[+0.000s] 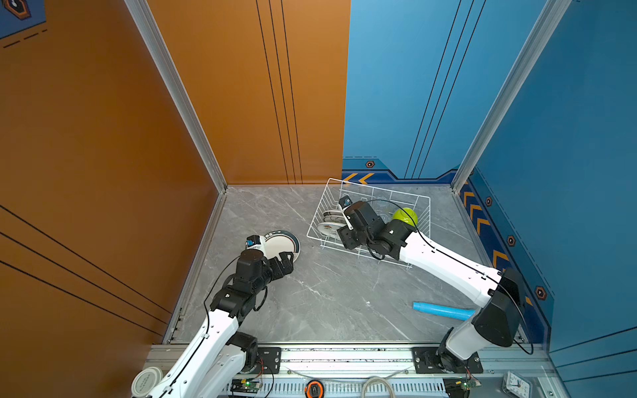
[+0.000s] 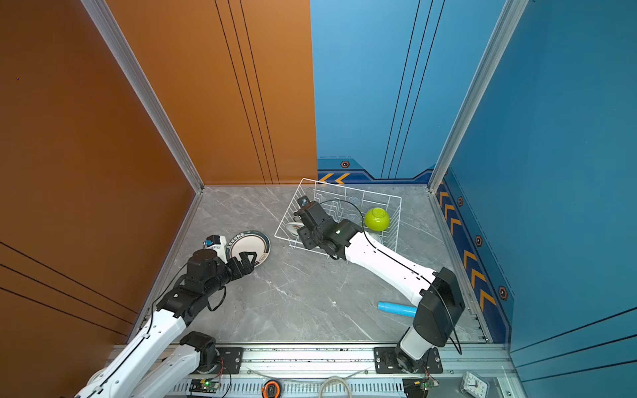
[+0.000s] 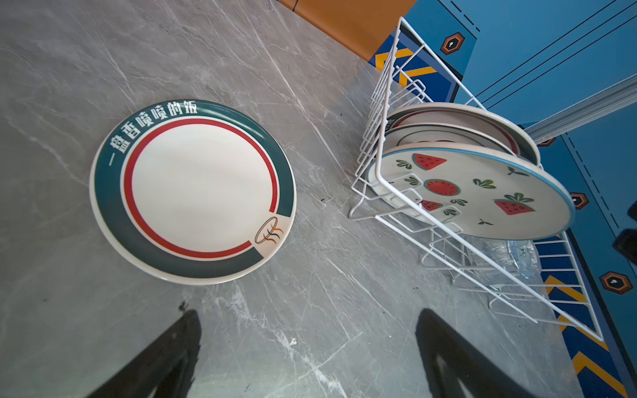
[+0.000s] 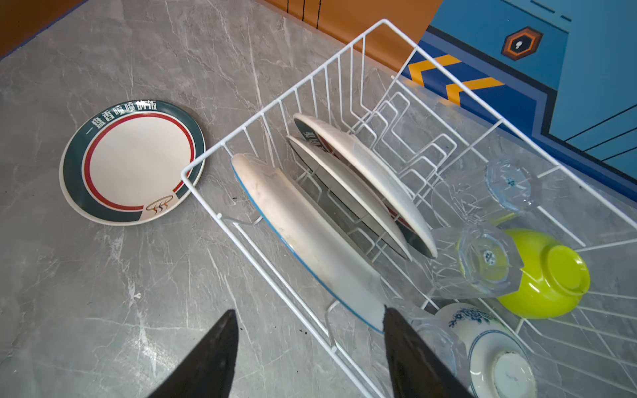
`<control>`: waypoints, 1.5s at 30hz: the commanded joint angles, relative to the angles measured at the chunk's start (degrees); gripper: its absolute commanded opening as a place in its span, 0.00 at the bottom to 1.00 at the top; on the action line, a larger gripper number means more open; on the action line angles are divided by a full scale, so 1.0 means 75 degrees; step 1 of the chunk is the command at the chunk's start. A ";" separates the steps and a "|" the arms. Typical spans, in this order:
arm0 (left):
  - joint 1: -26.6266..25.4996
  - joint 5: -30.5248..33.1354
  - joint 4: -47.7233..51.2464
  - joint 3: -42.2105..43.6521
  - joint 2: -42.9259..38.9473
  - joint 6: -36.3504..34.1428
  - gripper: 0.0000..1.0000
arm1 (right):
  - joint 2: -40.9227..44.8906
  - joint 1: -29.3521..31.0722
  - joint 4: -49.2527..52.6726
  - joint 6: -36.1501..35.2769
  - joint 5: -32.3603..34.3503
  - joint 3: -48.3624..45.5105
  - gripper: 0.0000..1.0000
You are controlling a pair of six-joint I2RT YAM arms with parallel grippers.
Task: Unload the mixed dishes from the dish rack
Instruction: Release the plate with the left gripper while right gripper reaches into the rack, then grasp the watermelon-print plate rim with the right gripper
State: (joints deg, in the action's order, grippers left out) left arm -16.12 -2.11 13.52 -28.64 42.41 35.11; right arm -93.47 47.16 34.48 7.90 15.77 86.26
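Note:
The white wire dish rack (image 1: 382,188) stands at the back right of the table. In it a watermelon-print plate (image 4: 300,227) and two more plates (image 4: 362,172) stand on edge. A lime-green bowl (image 4: 548,275), a white-and-blue bowl (image 4: 496,348) and clear glass cups (image 4: 482,262) lie beside them. A dark-rimmed plate (image 1: 281,243) lies flat on the table left of the rack. My right gripper (image 4: 309,310) is open, astride the rack's near rim, with one finger at the watermelon plate's edge. My left gripper (image 3: 309,315) hangs open and empty just in front of the dark-rimmed plate.
A light blue tube (image 1: 443,310) lies on the grey marble table near the right arm's base. Orange and blue walls close the table in on the left, back and right. A metal rail runs along the front edge.

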 commanded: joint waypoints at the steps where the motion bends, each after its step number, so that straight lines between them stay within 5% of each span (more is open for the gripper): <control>1: -0.0052 0.0281 -0.0280 0.0091 -0.0065 -0.0250 0.98 | -0.0403 0.0005 0.0667 -0.0477 0.0335 0.0535 0.66; 27: -0.0112 0.0026 -0.0877 0.0134 0.0099 -0.0150 0.98 | -0.1844 0.0032 0.1138 -0.0788 0.0564 0.1502 0.51; 41: -0.0136 0.0198 -0.0887 0.0068 0.0215 -0.0116 0.98 | -0.1912 0.0202 0.1226 -0.1237 0.1124 0.1552 0.21; 45: -0.0158 0.0225 -0.0885 -0.0003 0.0307 -0.0097 0.98 | -0.1818 0.0215 0.1225 -0.1369 0.1185 0.1667 0.03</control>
State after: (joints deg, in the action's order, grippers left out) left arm -16.60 -1.48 7.07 -28.08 44.47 34.28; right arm -106.63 47.81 41.56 -4.75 25.98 97.36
